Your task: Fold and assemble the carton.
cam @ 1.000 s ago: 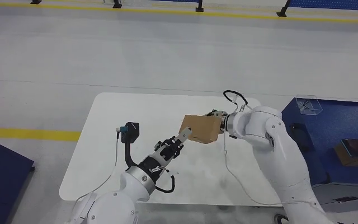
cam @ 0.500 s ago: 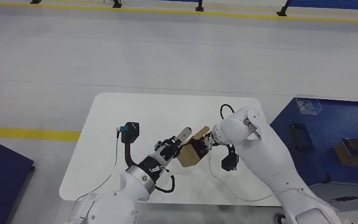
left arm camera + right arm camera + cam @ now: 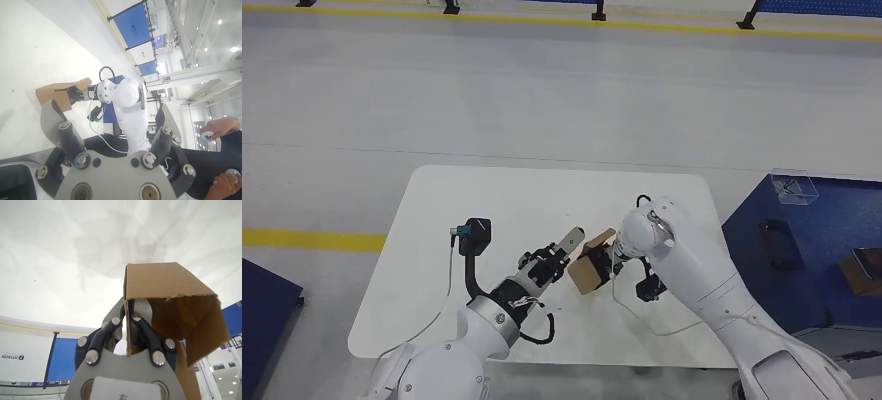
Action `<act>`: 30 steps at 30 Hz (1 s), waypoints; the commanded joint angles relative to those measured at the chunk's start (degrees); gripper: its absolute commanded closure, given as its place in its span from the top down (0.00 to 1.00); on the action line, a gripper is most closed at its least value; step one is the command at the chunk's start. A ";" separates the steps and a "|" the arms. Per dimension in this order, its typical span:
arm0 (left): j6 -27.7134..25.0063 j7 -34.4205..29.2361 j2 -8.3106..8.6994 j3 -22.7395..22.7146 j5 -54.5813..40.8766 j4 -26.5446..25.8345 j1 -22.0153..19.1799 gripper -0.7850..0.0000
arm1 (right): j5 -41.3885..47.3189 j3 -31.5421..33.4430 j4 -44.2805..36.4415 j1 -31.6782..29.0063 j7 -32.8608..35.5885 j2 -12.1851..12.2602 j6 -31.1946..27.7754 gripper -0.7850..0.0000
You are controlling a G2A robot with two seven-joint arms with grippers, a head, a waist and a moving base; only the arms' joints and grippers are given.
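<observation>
Fingers of the left gripper spread wide over the near middle of the surface, nothing held between them. Whether a fingertip touches the carton, impossible to judge.

Just beyond, brown carton lifted off the surface's middle, a little toward its right side. Partly opened into a sleeve, one end gaping, a loose flap hanging from it. Pinched by one cardboard wall in the right gripper, pads closed tight on either side of the panel's edge. Right wrist also above the surface, toward its right side.

Farther off, past the surface's right edge, a blue stand with a clear box on top. Past the surface's far edge, grey floor crossed by a yellow line.
</observation>
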 commanded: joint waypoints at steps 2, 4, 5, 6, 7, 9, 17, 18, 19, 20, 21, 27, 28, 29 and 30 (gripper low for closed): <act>0.00 0.00 0.00 0.00 0.00 0.00 0.00 1.00 | 1.91 -0.76 2.10 0.41 1.37 -0.92 0.00 0.00; 0.00 0.00 0.00 0.00 0.00 0.00 0.00 1.00 | 2.95 -1.15 3.09 0.65 3.05 -1.51 0.62 0.15; 0.00 0.00 0.00 0.00 0.00 0.00 0.00 1.00 | 3.51 -1.28 3.72 0.77 3.79 -1.79 0.96 0.24; 0.00 0.00 0.00 0.00 0.00 0.00 0.00 1.00 | 4.56 -1.36 4.27 0.86 4.06 -2.08 1.37 0.34; 0.00 0.00 0.00 0.00 0.00 0.00 0.00 1.00 | 5.63 -1.39 4.72 0.96 4.29 -2.36 1.79 0.35; 0.00 0.00 0.00 0.00 0.00 0.00 0.00 1.00 | 6.83 -1.32 5.72 1.22 5.12 -2.82 1.61 0.36; 0.00 0.00 0.00 0.00 0.00 0.00 0.00 1.00 | 7.39 2.67 0.55 1.09 12.86 -2.39 13.59 0.41; 0.00 0.00 0.00 0.00 0.00 0.00 0.00 1.00 | 6.62 4.23 -0.87 0.47 15.09 -1.88 15.98 0.41; 0.00 0.00 0.00 0.00 0.00 0.00 0.00 1.00 | 6.20 5.81 -2.77 -0.31 16.85 -1.35 18.95 0.40; 0.00 0.00 0.00 0.00 0.00 0.00 0.00 1.00 | 5.75 7.61 -4.79 -1.19 18.42 -0.74 22.18 0.38; 0.00 0.00 0.00 0.00 0.00 0.00 0.00 1.00 | 5.27 9.48 -6.90 -2.26 20.00 -0.08 26.29 0.32; 0.00 0.00 0.00 0.00 0.00 0.00 0.00 1.00 | 2.60 23.57 -17.41 -10.46 31.34 3.98 49.01 0.00; 0.00 0.00 0.00 0.00 0.00 0.00 0.00 1.00 | 0.87 26.07 -19.12 -11.50 33.55 4.54 52.05 0.00; 0.00 0.00 0.00 0.00 0.00 0.00 0.00 1.00 | -2.17 28.44 -20.76 -12.54 36.71 4.99 54.96 0.00; 0.00 0.00 0.00 0.00 0.00 0.00 0.00 1.00 | -6.16 30.68 -22.23 -13.37 40.84 5.31 57.29 0.00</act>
